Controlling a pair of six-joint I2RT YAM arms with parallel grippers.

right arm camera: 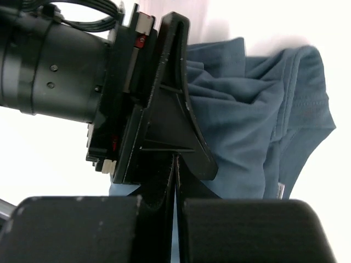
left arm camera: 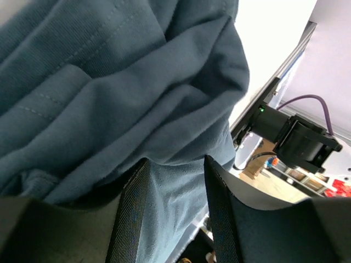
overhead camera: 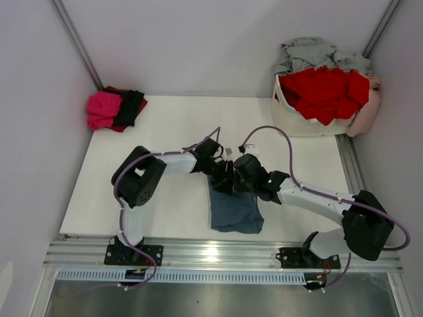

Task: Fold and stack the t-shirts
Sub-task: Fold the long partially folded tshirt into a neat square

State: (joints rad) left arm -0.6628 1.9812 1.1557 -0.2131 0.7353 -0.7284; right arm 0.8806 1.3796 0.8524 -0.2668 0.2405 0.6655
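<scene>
A slate blue-grey t-shirt (overhead camera: 234, 211) lies bunched at the table's middle, its far end under both grippers. My left gripper (overhead camera: 221, 177) reaches in from the left. In the left wrist view its jaws (left arm camera: 175, 161) stand partly apart, and the blue cloth (left arm camera: 137, 82) lies beyond the open gap between the pads. My right gripper (overhead camera: 242, 178) meets it from the right, fingers (right arm camera: 175, 159) pressed together right against the left gripper's body. Whether cloth is caught between its tips is hidden. The shirt (right arm camera: 247, 109) spreads toward the table's front edge, its small neck label (right arm camera: 281, 190) showing.
At the back left corner sits a small pile: a magenta-pink shirt (overhead camera: 104, 109), a black one (overhead camera: 130, 105) and red cloth (overhead camera: 119, 127) beneath. A white lattice basket (overhead camera: 297, 120) at the back right holds red shirts (overhead camera: 324, 89) and pale grey ones (overhead camera: 310, 51).
</scene>
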